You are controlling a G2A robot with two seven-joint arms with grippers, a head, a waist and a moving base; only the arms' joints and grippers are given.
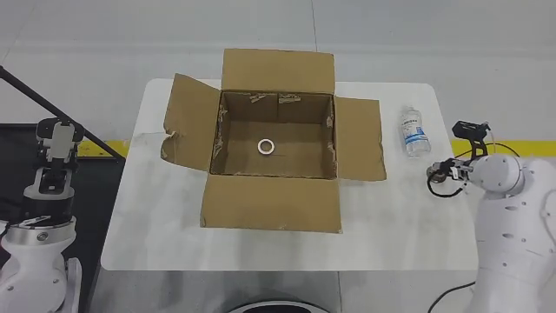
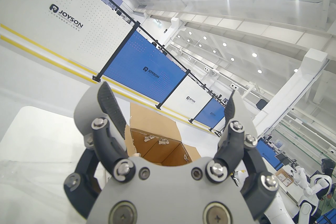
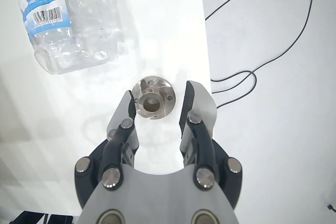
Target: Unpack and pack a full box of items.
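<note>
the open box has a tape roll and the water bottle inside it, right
Not quite. The water bottle lies on the table outside the box, as the top view shows. The open box does have the tape roll inside it.

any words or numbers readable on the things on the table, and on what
Water bottle label: lines of print and barcode digits, too small and blurred to read.
Cardboard box: no print shows.
Metal flange: no marks show.
Ring in the box: too small to tell.
</note>
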